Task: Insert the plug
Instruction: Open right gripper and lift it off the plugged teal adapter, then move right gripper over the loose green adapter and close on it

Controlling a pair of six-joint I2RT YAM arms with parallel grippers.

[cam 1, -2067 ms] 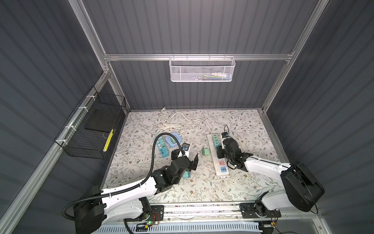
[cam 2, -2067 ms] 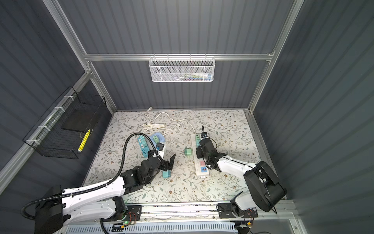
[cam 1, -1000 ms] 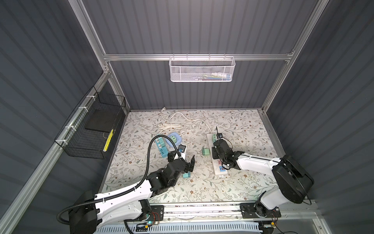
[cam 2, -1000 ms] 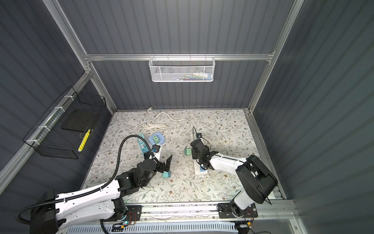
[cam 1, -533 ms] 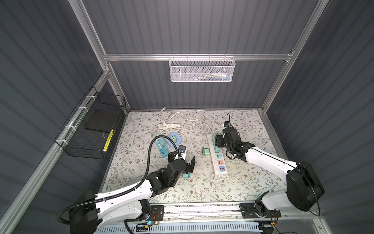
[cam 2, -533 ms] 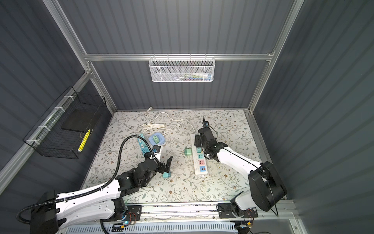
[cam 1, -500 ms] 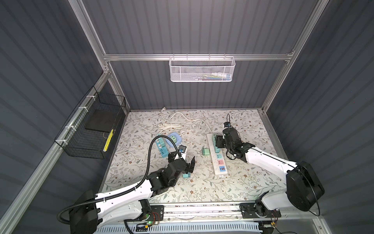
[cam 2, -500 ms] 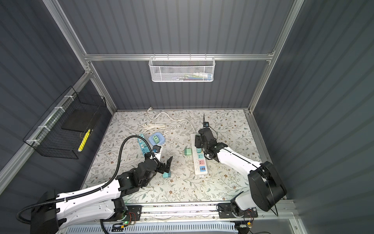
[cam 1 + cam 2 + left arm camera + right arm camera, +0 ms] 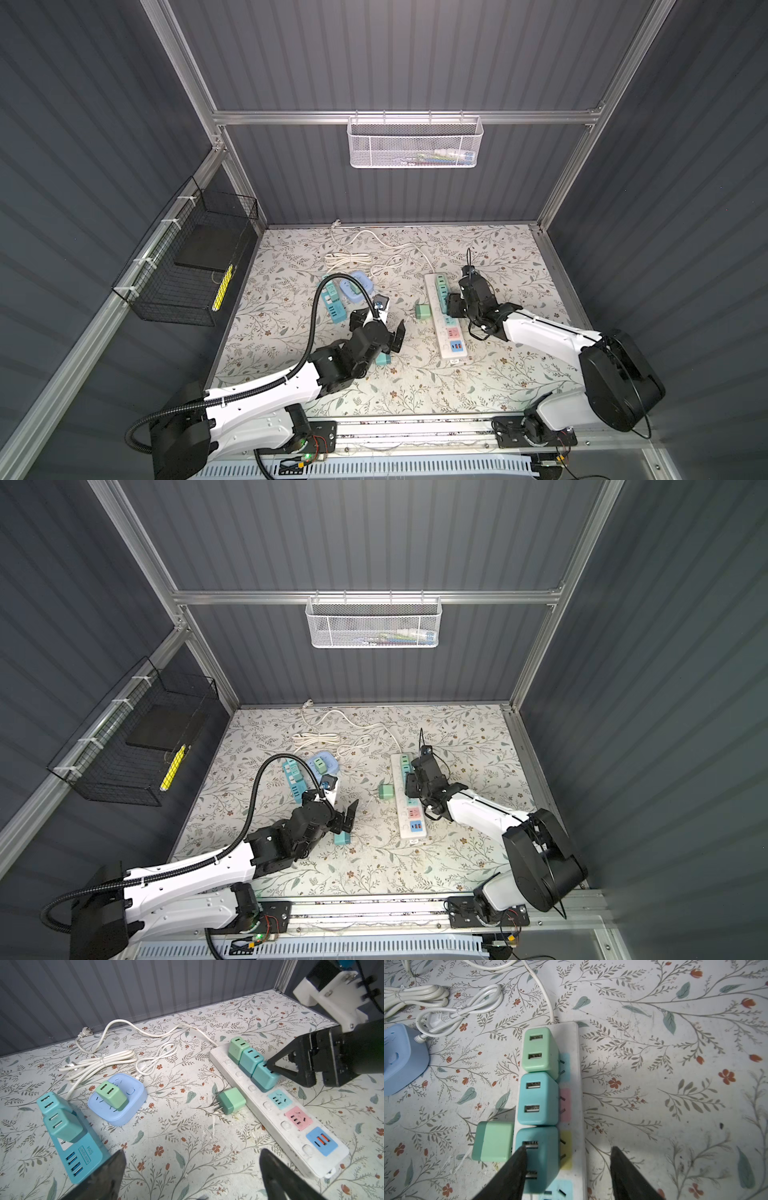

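A white power strip (image 9: 451, 351) (image 9: 409, 825) (image 9: 268, 1113) (image 9: 580, 1084) lies on the floral mat. A green plug (image 9: 538, 1051) and two teal plugs (image 9: 536, 1099) (image 9: 542, 1157) stand in a row in its sockets. Another green plug (image 9: 423, 311) (image 9: 386, 791) (image 9: 231, 1101) (image 9: 493, 1140) lies loose on its side against the strip. My right gripper (image 9: 453, 305) (image 9: 411, 787) (image 9: 568, 1148) is open above the strip, with one fingertip (image 9: 270, 1065) over the nearest teal plug's top. My left gripper (image 9: 380, 328) (image 9: 343, 808) (image 9: 192, 1152) hangs wide open over bare mat.
A teal plug (image 9: 383, 358) lies beside my left gripper. To the left are a blue round socket (image 9: 133, 1113) holding a green plug and a teal strip (image 9: 83, 1147) with two teal plugs. A coiled white cable (image 9: 99, 1064) lies at the back. Wire baskets (image 9: 183, 270) hang on the walls.
My right gripper has shifted a little toward the back right along the strip and its jaws have spread much wider. The left arm has hardly moved.
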